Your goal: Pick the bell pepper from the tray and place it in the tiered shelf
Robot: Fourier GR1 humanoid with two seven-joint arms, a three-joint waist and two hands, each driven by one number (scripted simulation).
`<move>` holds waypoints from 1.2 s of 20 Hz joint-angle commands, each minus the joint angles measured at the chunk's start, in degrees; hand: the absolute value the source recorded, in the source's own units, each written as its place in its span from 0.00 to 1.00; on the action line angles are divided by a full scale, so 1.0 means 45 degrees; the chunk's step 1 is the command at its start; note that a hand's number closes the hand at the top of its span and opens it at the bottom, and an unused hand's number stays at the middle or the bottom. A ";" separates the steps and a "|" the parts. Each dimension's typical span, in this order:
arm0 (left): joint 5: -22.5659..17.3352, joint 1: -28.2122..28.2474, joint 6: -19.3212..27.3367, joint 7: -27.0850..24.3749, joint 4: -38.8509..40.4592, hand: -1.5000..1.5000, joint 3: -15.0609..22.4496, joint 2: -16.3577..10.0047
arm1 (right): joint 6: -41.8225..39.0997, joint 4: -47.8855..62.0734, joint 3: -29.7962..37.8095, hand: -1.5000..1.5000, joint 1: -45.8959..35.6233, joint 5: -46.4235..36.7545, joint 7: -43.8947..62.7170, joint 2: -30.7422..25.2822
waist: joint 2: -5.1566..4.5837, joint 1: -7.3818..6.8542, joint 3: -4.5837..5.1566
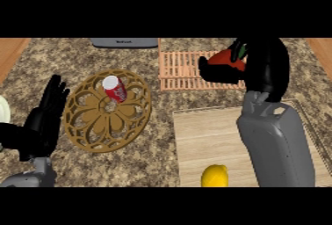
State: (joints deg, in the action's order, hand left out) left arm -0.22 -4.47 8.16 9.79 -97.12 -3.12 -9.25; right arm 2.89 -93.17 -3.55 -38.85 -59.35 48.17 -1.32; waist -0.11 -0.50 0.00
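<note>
Fingers [217, 75] of the right hand [266, 66] curl round the bell pepper [228, 59]. Only a red wedge of it and a bit of green stem show between them and the palm. The hand hides the rest, so I cannot tell how the pepper sits in the grasp.

The hand hangs over the right end of the tiered shelf [182, 70], the pale slatted rack at the far middle of the counter. Whether the pepper touches the slats or is above them cannot be read from this steep angle. The grey forearm [276, 145] runs back from the hand across the tray [207, 140], a light wooden board at the near right. A lemon [214, 176] lies at its near edge, and no pepper is on it.

By my reading, the pick is done and the carry is about complete. What is left is to lower the pepper onto a shelf level, open the fingers and draw the hand clear.

The left hand [45, 114] rests at the left edge, fingers straight and holding nothing. Beside it lies a round fretwork trivet [110, 114] with a red can [115, 90] on its far part, well apart from the shelf.
</note>
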 commanded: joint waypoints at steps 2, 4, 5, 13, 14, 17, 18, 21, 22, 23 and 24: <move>0.0268 -0.0070 -0.0067 0.0056 -0.0016 0.50 -0.0137 -0.0136 | 0.1183 0.2079 0.1053 1.00 -0.0992 0.0467 -0.1297 -0.0333 | 0.0009 0.0016 0.0000; -0.0283 0.0125 -0.0368 0.0987 -0.0955 0.50 -0.0432 -0.0422 | 0.2372 0.2981 0.1089 1.00 -0.0500 0.0452 -0.2149 -0.0214 | 0.0009 -0.0027 -0.0004; -0.0509 0.0001 -0.0555 -0.0294 0.0257 0.50 -0.0754 -0.0280 | 0.2291 0.3400 0.1295 1.00 -0.1226 0.0536 -0.2285 -0.0412 | -0.0001 -0.0001 0.0002; -0.0322 -0.0189 -0.0480 0.0110 -0.0073 0.50 -0.0692 -0.0259 | 0.4333 0.6239 0.2750 1.00 -0.2117 0.1836 -0.3411 -0.0077 | -0.0028 -0.0086 -0.0005; 0.0303 -0.0320 0.0140 0.0445 -0.0132 0.50 -0.0100 0.0304 | 0.4263 0.6480 0.2691 0.00 -0.2144 0.1977 -0.3524 -0.0043 | -0.0010 -0.0026 -0.0004; -0.0181 0.0416 -0.0573 0.0051 -0.0501 0.50 -0.0363 0.0011 | 0.4022 0.7001 0.2417 0.00 -0.1670 0.2242 -0.4100 -0.0027 | 0.0012 -0.0012 -0.0001; 0.0352 -0.0442 0.0067 0.0379 0.0070 0.50 -0.0026 0.0416 | 0.4305 0.8542 0.3170 0.00 -0.2757 0.2862 -0.4922 -0.0457 | -0.0035 -0.0062 -0.0004; 0.0468 0.0064 -0.0125 -0.0144 0.0102 0.50 0.0104 0.0472 | 0.3963 0.8418 0.3424 0.00 -0.2913 0.3712 -0.5241 -0.0470 | -0.0010 -0.0024 -0.0003; -0.0054 -0.0356 -0.0505 0.0108 0.0359 0.50 -0.0509 0.0023 | 0.4150 0.8561 0.3275 0.00 -0.2996 0.3705 -0.5477 -0.0345 | -0.0009 -0.0018 -0.0001; 0.0162 0.0000 -0.0446 -0.0029 0.0041 0.50 -0.0264 0.0129 | 0.4072 0.9159 0.3857 0.00 -0.3338 0.4229 -0.6378 -0.1073 | -0.0026 -0.0073 -0.0004; -0.0285 -0.0247 -0.0790 -0.0373 0.0609 0.50 -0.0827 -0.0174 | 0.4724 0.9077 0.3229 0.00 -0.3639 0.3550 -0.5431 -0.0118 | -0.0015 -0.0053 0.0002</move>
State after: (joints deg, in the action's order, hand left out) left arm 0.21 -4.70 6.46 9.34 -96.35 -4.53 -8.54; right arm 21.52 -55.73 10.88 -52.13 -44.38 24.92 -3.29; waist -0.09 -0.67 0.00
